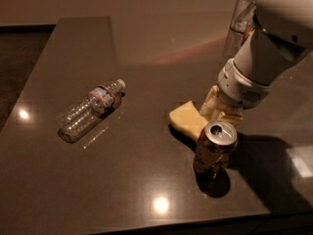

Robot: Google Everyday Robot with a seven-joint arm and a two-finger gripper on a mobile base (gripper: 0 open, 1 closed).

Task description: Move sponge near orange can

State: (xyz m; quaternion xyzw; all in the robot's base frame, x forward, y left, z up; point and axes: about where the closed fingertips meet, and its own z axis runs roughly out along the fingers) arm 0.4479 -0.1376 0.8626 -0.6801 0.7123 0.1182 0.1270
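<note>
The pale yellow sponge (187, 120) lies tilted just left of and behind the orange can (213, 149), almost touching it. The can stands upright on the dark table (122, 180), its silver top and pull tab showing. My gripper (215, 112) comes down from the upper right on a thick white arm. Its cream fingers (211, 103) are opening at the sponge's right end, right behind the can's top. The far end of the sponge is hidden by the fingers.
A clear plastic water bottle (92, 110) lies on its side at the left of the table. A tall clear glass (239, 22) stands at the back right, partly behind my arm. The table's front edge runs along the bottom.
</note>
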